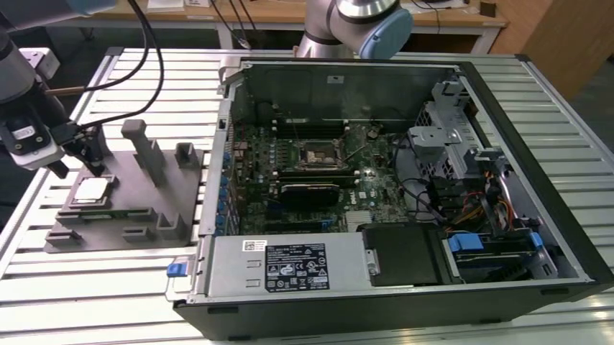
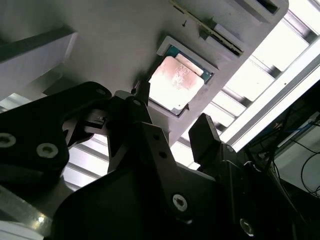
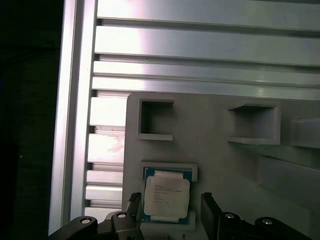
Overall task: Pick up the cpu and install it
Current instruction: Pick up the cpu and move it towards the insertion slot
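The cpu (image 1: 91,190), a small square chip with a silvery top, lies flat in a recess of the grey plastic holder (image 1: 144,215) at the exterior view's left. My gripper (image 1: 79,171) hangs just over it, open. In both wrist views the two dark fingers stand one on each side of the cpu (image 3: 166,196) (image 2: 176,82), with gaps between the fingers (image 3: 207,207) and the chip's edges. The dark square socket (image 1: 320,154) sits on the motherboard inside the open computer case.
The holder carries several upright posts (image 1: 144,147) just beside my gripper. The open computer case (image 1: 537,144) fills the exterior view's right, with a silver box (image 1: 287,262) at its front. Slatted aluminium table (image 1: 96,287) lies underneath. Another arm's base (image 1: 355,21) stands behind the case.
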Tool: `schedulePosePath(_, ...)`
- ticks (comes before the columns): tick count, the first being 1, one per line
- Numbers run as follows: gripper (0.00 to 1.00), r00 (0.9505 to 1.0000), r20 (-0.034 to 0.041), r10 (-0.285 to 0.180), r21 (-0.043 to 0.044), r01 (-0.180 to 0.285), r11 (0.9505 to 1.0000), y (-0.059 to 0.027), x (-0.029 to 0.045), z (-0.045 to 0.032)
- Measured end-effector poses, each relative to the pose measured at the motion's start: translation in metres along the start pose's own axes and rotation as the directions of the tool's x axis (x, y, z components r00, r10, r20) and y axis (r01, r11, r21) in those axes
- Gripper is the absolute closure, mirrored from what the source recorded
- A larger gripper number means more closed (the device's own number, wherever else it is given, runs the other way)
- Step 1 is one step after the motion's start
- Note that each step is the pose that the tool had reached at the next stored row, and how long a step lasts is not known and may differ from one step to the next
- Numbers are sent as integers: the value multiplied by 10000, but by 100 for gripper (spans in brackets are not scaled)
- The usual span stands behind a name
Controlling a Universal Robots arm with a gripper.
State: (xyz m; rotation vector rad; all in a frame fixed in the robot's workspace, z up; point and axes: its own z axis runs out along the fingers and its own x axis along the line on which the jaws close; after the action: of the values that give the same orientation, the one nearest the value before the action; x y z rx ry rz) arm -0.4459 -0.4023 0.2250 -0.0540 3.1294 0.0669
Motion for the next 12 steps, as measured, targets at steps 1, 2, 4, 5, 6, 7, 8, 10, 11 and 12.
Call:
schedulePosePath(1, 41, 10000, 0, 0, 0, 0, 10000, 0, 0, 4)
schedulePosePath(2, 41, 10000, 0, 0, 0, 0, 10000, 0, 0, 7)
schedulePosePath(4, 41, 10000, 0, 0, 0, 0, 10000, -1, 1, 14)
schedulePosePath(5, 41, 10000, 0, 0, 0, 0, 10000, -1, 0, 17)
schedulePosePath(6, 41, 10000, 0, 0, 0, 0, 10000, -1, 0, 20)
schedulePosePath(7, 41, 10000, 0, 0, 0, 0, 10000, -1, 0, 23)
schedulePosePath(8, 41, 10000, 0, 0, 0, 0, 10000, -1, 1, 26)
schedulePosePath(10, 41, 10000, 1, 0, -1, 0, 10000, -1, 1, 32)
schedulePosePath(11, 41, 10000, 1, 0, 0, 0, 10000, -2, 1, 35)
schedulePosePath(12, 41, 10000, 0, 0, 0, 0, 10000, -2, 1, 37)
